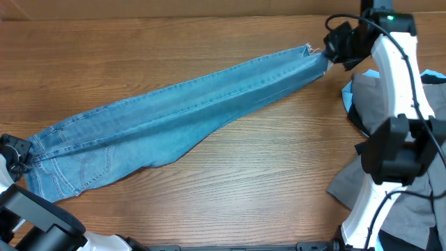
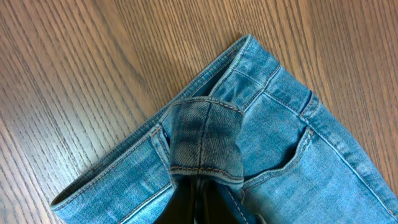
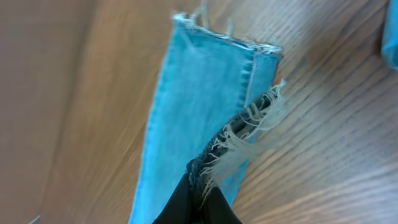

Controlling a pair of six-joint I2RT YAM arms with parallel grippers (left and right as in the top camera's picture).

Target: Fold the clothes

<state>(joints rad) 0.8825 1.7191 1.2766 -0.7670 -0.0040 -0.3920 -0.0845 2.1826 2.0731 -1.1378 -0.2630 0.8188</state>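
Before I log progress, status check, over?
Left fingers shut on jeans waistband; right fingers shut on frayed hem. Jeans stretched flat, full length. Other garments piled under right arm.

Bright even light, soft shadows, right wrist view blurred

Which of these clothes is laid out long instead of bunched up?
The light-blue jeans, stretched diagonally across the table, waistband in the left claw, frayed hem in the right claw. The grey and dark pieces lie heaped at the right.
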